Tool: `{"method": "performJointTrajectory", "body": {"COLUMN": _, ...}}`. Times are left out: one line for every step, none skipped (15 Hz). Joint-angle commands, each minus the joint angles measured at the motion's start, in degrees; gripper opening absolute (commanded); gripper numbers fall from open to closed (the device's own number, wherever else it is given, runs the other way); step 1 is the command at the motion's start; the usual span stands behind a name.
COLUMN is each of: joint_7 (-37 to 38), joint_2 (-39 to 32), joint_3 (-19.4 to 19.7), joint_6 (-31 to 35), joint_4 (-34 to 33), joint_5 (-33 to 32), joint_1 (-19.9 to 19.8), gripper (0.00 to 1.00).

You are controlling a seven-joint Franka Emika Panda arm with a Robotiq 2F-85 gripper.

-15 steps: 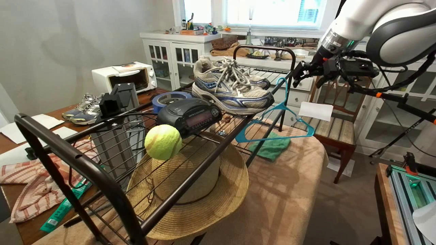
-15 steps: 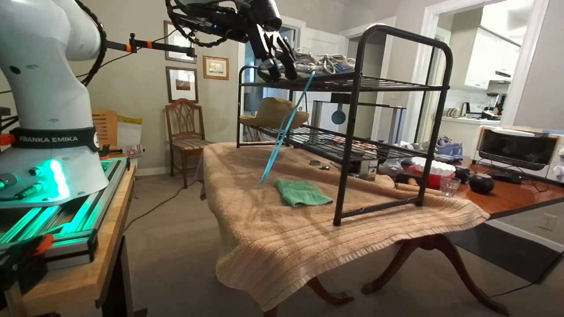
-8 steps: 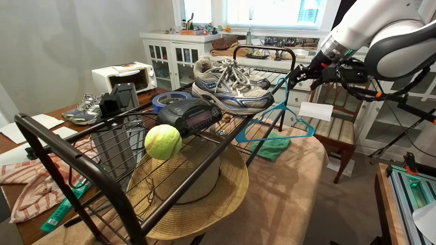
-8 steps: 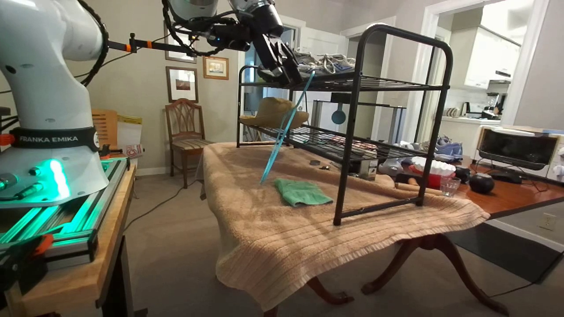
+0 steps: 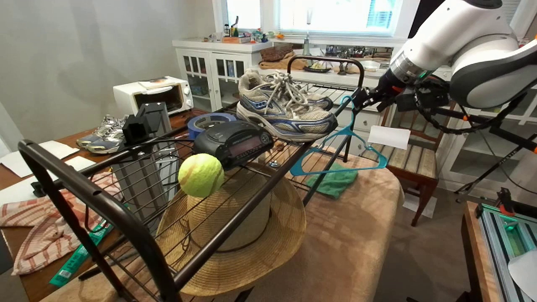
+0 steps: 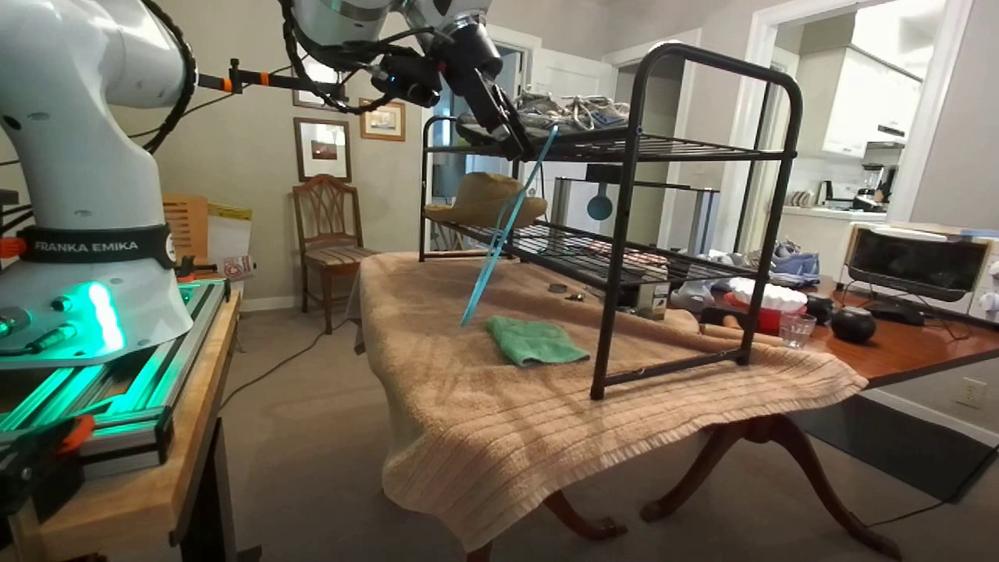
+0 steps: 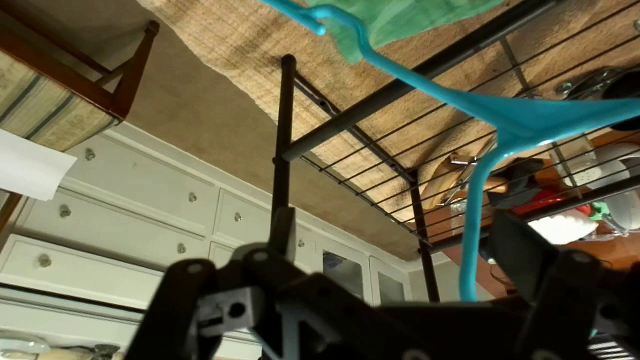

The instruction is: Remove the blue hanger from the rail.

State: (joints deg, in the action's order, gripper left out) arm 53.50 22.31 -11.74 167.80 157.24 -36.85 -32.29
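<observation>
The blue hanger (image 5: 345,171) hangs by its hook from the front rail (image 5: 235,224) of the black rack's top shelf. It also shows in an exterior view (image 6: 506,222), slanting down above the table. My gripper (image 5: 357,105) is right beside the hook, just below rail height; it also shows in an exterior view (image 6: 518,148). In the wrist view my gripper (image 7: 400,235) is open, fingers wide apart. The hanger's hook strand (image 7: 471,240) runs between them, closer to the right finger. The hook's top is hidden behind the gripper body. I cannot tell contact.
Grey sneakers (image 5: 285,107) sit on the top shelf close to the hook, with a clock radio (image 5: 233,142), blue tape (image 5: 195,126) and a tennis ball (image 5: 201,175). A straw hat (image 5: 235,268) is on the lower shelf. A green cloth (image 6: 535,341) lies on the towel-covered table.
My gripper has moved forward and down to the hanger's hook, and the wrist has tilted. The hanger, rack and shoes have not moved.
</observation>
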Motion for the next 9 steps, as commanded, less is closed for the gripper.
{"method": "performJointTrajectory", "body": {"joint_7": 4.53, "joint_2": -0.38, "joint_3": -3.63, "joint_6": 2.58, "joint_4": 0.0, "joint_5": -7.19, "joint_1": -4.66, "gripper": 0.87}}
{"method": "performJointTrajectory", "body": {"joint_7": 5.46, "joint_2": -0.36, "joint_3": -4.31, "joint_6": 2.98, "joint_4": 0.0, "joint_5": -8.48, "joint_1": -5.39, "gripper": 0.78}}
{"method": "performJointTrajectory", "body": {"joint_7": 6.28, "joint_2": -0.43, "joint_3": -4.92, "joint_6": 3.37, "joint_4": 0.0, "joint_5": -9.69, "joint_1": -6.04, "gripper": 0.75}}
{"method": "performJointTrajectory", "body": {"joint_7": 7.42, "joint_2": -0.33, "joint_3": -5.73, "joint_6": 3.59, "joint_4": 0.0, "joint_5": -10.94, "joint_1": -6.88, "gripper": 0.79}}
{"method": "performJointTrajectory", "body": {"joint_7": 8.55, "joint_2": -0.28, "joint_3": -6.39, "joint_6": 3.77, "joint_4": -0.01, "joint_5": -12.18, "joint_1": -7.64, "gripper": 0.78}}
{"method": "performJointTrajectory", "body": {"joint_7": 9.67, "joint_2": -0.25, "joint_3": -6.98, "joint_6": 3.82, "joint_4": -0.02, "joint_5": -13.41, "joint_1": -8.38, "gripper": 0.78}}
{"method": "performJointTrajectory", "body": {"joint_7": 10.67, "joint_2": -0.28, "joint_3": -7.39, "joint_6": 3.86, "joint_4": -0.04, "joint_5": -14.41, "joint_1": -8.95, "gripper": 0.74}}
{"method": "performJointTrajectory", "body": {"joint_7": 11.66, "joint_2": -0.24, "joint_3": -7.9, "joint_6": 3.92, "joint_4": -0.07, "joint_5": -15.47, "joint_1": -9.57, "gripper": 0.74}}
{"method": "performJointTrajectory", "body": {"joint_7": 12.58, "joint_2": -0.26, "joint_3": -8.24, "joint_6": 4.27, "joint_4": -0.09, "joint_5": -16.37, "joint_1": -10.01, "gripper": 0.75}}
